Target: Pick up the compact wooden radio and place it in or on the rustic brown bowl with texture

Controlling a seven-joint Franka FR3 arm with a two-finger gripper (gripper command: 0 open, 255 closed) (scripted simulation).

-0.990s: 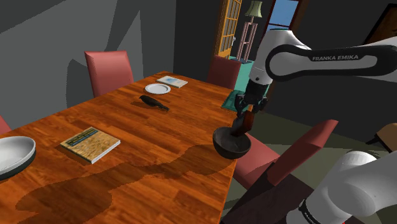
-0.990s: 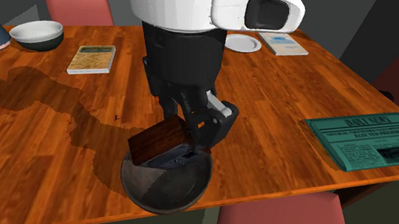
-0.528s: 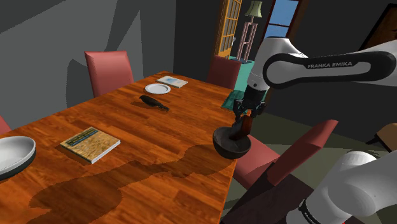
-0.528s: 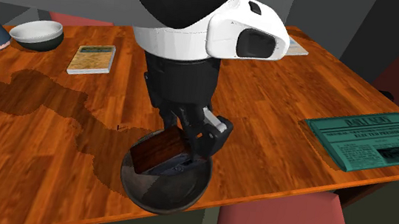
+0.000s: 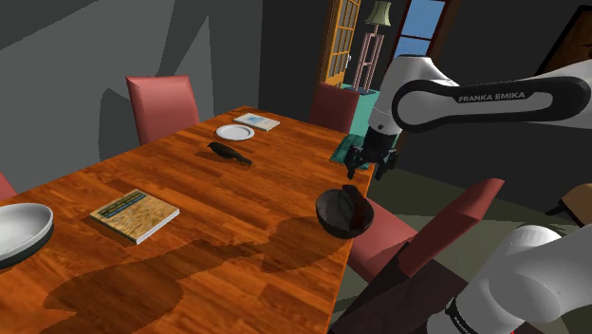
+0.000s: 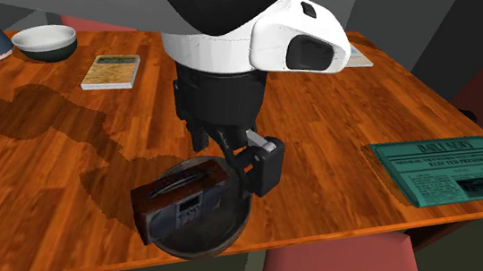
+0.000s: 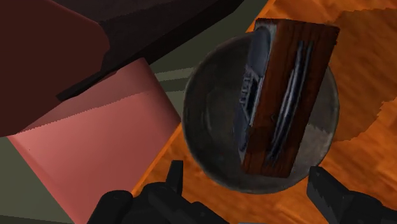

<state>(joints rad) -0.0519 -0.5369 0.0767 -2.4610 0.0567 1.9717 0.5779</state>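
The end effector (image 6: 248, 167) hung open and empty. In the second exterior view, the radio (image 6: 181, 192) lay in the bowl (image 6: 213, 235) at its eight o'clock.

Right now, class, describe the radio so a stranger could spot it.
Find the long wooden table; at its edge, beside a red chair, sits a dark bowl. The radio lies in that bowl: a reddish-brown wooden box with a grey front.

So the brown wooden box radio (image 6: 180, 197) lies inside the dark round bowl (image 6: 222, 236), right at the wooden table (image 6: 340, 121) edge by the red chair (image 6: 336, 269). The black pincer (image 5: 371, 171) hangs just above, not touching.
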